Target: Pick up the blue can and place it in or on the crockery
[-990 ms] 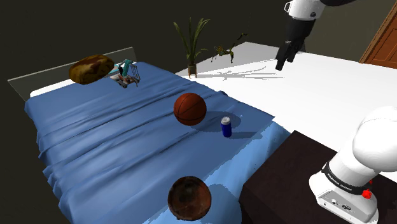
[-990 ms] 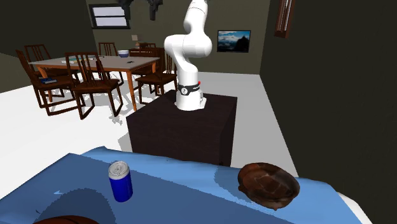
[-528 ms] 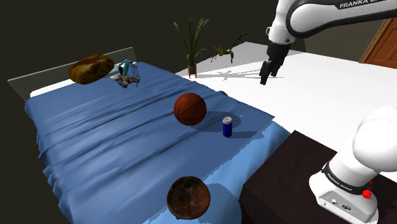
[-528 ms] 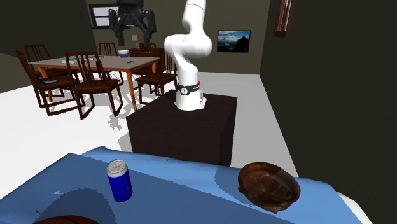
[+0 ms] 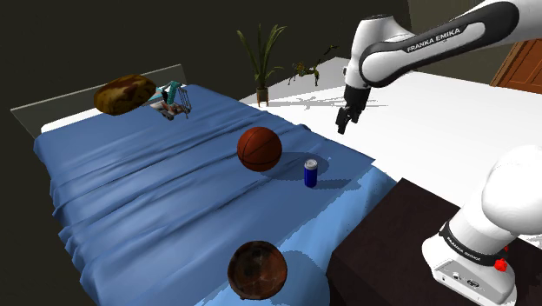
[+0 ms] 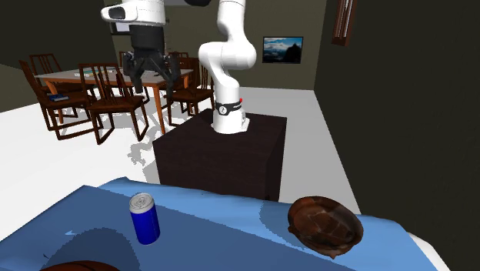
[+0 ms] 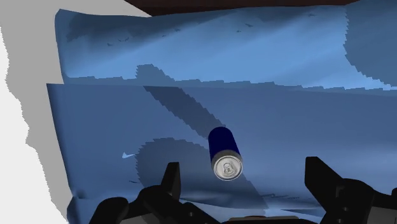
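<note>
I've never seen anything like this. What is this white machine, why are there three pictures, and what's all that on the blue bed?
It is a robot arm, standing on a dark box beside a bed. One picture looks down from beside its base. Another faces it across the bed. The third comes from a camera on its hand, looking past its two black jaws. On the blue cover are an upright blue can, a basketball beside it, and a brown bowl nearer the first camera. The jaws stand open in the air over the can, holding nothing. The job is to put the can in the bowl.
</note>
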Robot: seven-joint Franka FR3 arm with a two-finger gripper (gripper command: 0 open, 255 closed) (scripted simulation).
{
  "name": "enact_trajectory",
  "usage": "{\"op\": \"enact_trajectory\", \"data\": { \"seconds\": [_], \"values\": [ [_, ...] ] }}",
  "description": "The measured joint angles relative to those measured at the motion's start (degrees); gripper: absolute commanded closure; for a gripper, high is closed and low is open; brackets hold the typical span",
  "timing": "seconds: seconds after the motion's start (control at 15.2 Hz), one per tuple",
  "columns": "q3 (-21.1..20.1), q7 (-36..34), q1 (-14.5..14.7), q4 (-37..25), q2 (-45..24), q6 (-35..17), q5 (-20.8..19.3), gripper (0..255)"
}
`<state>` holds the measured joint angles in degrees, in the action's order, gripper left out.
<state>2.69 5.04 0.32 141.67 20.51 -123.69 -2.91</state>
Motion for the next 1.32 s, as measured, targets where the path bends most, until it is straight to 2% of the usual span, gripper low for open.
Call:
{"op": "enact_trajectory", "data": {
  "seconds": [0.33,0.73,1.32],
  "values": [
    [0.5,1.0,0.2,-0.6,-10.1,-8.8,0.5,0],
    [0.3,1.7,0.7,-4.3,-23.3,-17.6,1.6,0],
    [-0.5,4.0,0.1,-14.2,-42.7,-26.1,3.5,0]
  ]
}}
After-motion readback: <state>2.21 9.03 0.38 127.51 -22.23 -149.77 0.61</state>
